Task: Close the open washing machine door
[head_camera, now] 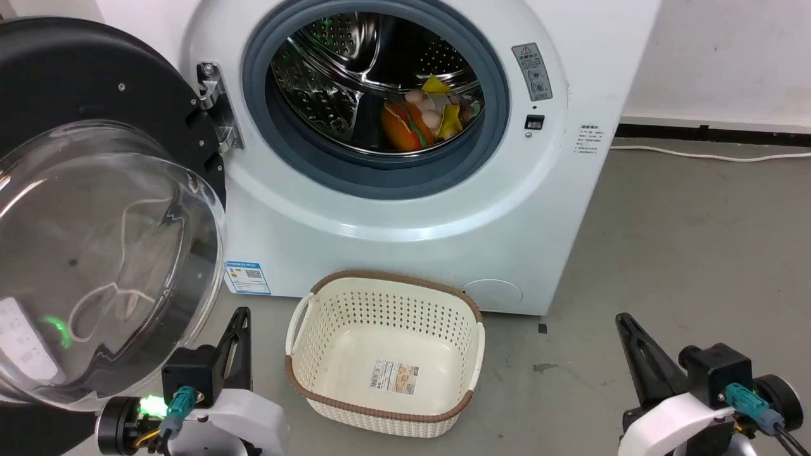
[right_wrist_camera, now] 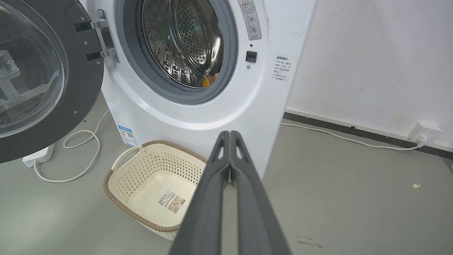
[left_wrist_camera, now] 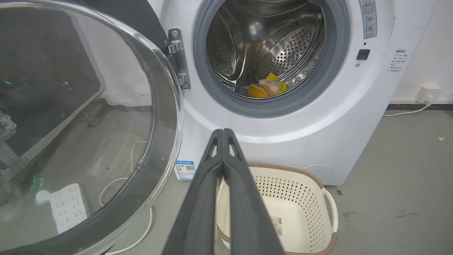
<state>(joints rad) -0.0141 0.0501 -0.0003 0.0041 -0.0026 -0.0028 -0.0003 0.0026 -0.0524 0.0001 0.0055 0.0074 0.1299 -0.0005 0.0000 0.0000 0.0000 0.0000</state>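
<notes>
Our left claw (head_camera: 241, 322) has its two dark fingers pressed together on nothing. It hangs low over the floor (head_camera: 665, 253), just beside the lower edge of the washing machine door (head_camera: 108, 209). Our right claw (head_camera: 627, 326) is likewise pinched together and empty, well apart on the other side. Between them sits a cream basket (head_camera: 393, 276), empty, close to the front of the washing machine (head_camera: 393, 228).

The door stands swung wide to our left on its metal hinge (head_camera: 215, 111). Its bulging clear glass bowl faces us, with the black rim behind it. Beyond, the drum opening (head_camera: 374, 95) is uncovered, and a few coloured toys (head_camera: 421, 117) lie inside.

We judge the door stiff and fairly heavy, free to turn only about the hinge. The glass looks smooth and slippery, a poor place to push. The black rim on the side away from the hinge should give better leverage. With its fingers together, the left claw could serve as a blunt pusher behind that rim, sweeping it rightwards. The latch will likely want a firm final press, and the basket may lie near the swing path.
</notes>
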